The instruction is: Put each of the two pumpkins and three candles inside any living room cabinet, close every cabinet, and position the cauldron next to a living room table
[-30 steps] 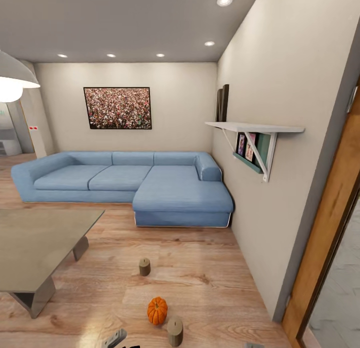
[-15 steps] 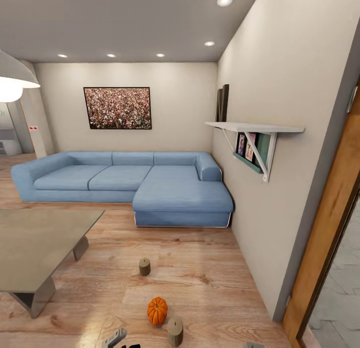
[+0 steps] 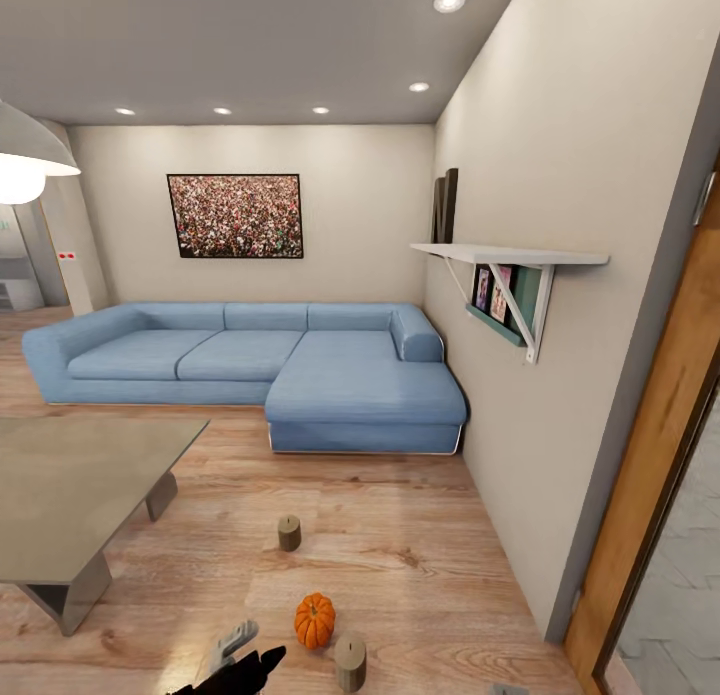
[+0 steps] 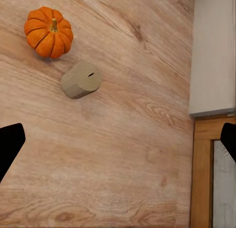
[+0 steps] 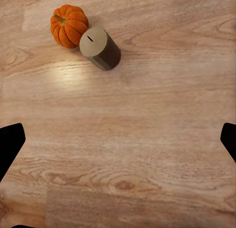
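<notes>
Ribbed orange pumpkin (image 3: 314, 620) sat on wood floor (image 3: 400, 555) beside stubby tan candle (image 3: 350, 661), w/ left gripper (image 4: 118, 139) spread wide overhead, prob. lining up pickup; right gripper (image 5: 118, 139) likewise released.

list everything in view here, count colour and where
pumpkin: 1, orange, on the wood floor near the robot
candles: 2, tan-grey, one beside the pumpkin, one farther off toward the sofa
table: 1, grey-beige, left
sofa: 1, blue, L-shaped, against the far wall
picture: 1, dark frame, above the sofa
wall shelf: 1, white, right wall
lamp: 1, white, upper left
left tool: 1, black and grey, open, bottom edge of the head view
right tool: 1, black, open, over bare floor
</notes>
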Controlling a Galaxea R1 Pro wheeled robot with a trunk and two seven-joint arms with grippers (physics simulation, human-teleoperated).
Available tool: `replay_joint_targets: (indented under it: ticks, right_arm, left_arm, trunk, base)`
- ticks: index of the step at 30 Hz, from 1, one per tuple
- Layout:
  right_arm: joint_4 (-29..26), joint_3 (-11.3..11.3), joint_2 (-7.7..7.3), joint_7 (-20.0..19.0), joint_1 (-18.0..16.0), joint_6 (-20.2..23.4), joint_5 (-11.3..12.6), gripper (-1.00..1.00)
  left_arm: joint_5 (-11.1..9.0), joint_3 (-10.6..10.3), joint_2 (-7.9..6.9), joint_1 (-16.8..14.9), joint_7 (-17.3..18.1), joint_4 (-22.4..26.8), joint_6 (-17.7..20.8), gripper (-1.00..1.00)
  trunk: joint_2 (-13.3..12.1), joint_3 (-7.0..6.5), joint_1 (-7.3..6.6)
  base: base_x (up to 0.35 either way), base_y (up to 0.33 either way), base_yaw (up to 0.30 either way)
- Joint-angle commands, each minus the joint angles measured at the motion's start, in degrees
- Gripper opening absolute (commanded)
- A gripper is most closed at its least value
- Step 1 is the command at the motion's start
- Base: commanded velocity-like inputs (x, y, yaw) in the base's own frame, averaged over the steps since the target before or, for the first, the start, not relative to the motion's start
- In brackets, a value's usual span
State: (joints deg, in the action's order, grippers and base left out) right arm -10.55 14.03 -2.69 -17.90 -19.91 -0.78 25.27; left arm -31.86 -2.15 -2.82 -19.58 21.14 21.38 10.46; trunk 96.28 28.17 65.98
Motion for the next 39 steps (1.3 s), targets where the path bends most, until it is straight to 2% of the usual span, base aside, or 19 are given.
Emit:
replay_joint_targets:
  ticks: [1,4,8,13,14,24,29,32,35,36,39]
  right_arm:
    - [0.0,0.5,-0.04,-0.1,0.0,-0.1,0.6,1.0]
    - [0.0,0.5,-0.04,-0.1,0.0,-0.1,0.6,1.0]
    - [0.0,0.5,-0.04,-0.1,0.0,-0.1,0.7,1.0]
    - [0.0,0.5,-0.04,-0.2,0.0,-0.1,0.6,1.0]
    - [-0.1,0.5,-0.04,-0.2,0.0,-0.1,0.6,1.0]
    - [-0.6,0.5,-0.08,-0.2,0.0,-0.1,0.4,1.0]
    - [-3.8,0.4,-0.19,-0.3,0.0,0.0,0.4,1.0]
    - [-7.6,0.4,-0.2,-0.3,0.0,0.4,0.4,1.0]
    - [-10.6,0.3,-0.21,-0.3,0.0,1.5,0.4,1.0]
    - [-11.1,0.3,-0.21,-0.3,0.0,2.1,0.4,1.0]
    - [-12.5,0.2,-0.21,-0.4,-0.2,7.2,0.5,1.0]
  left_arm:
    - [-0.6,-0.2,-0.05,0.0,0.0,0.2,0.4,1.0]
    - [-0.6,-0.2,-0.07,0.0,0.0,0.8,0.6,1.0]
    - [-0.5,-0.2,-0.08,-0.7,0.1,1.0,2.1,1.0]
    - [-0.5,-0.2,-0.08,-5.2,-0.1,0.8,7.1,1.0]
    - [-0.5,-0.2,-0.06,-7.0,-0.2,0.8,8.3,1.0]
    - [-0.6,-0.2,0.0,-10.8,-0.4,0.7,9.5,1.0]
    - [-0.6,-0.2,0.17,-12.1,-0.4,0.7,11.7,1.0]
    - [-0.6,-0.2,0.51,-13.4,-0.4,0.7,14.0,1.0]
    - [-0.6,-0.2,0.68,-15.7,-0.5,0.5,16.8,1.0]
    - [-0.6,-0.2,0.7,-16.3,-0.5,0.5,17.4,1.0]
    - [-0.6,-0.2,0.81,-18.6,-0.5,-0.2,20.4,1.0]
  trunk:
    - [0.0,0.06,-0.01]
    - [0.0,0.06,-0.01]
    - [1.6,0.78,0.87]
    - [3.6,1.68,1.97]
    - [4.0,1.86,2.19]
    - [8.1,3.65,4.39]
    - [10.1,4.55,5.49]
    - [11.3,5.09,6.14]
    - [12.5,5.63,6.8]
    - [12.9,5.81,7.02]
    - [14.1,6.35,7.68]
  base:
    - [0.0,0.0,0.0]
    - [0.0,0.0,0.0]
    - [0.0,0.0,0.0]
    - [0.0,0.0,0.0]
    - [0.0,0.0,0.0]
    - [0.0,0.0,0.0]
    - [0.0,0.0,0.0]
    - [0.0,0.0,0.0]
    - [0.0,0.0,0.0]
    - [0.0,0.0,0.0]
    - [0.0,0.0,0.0]
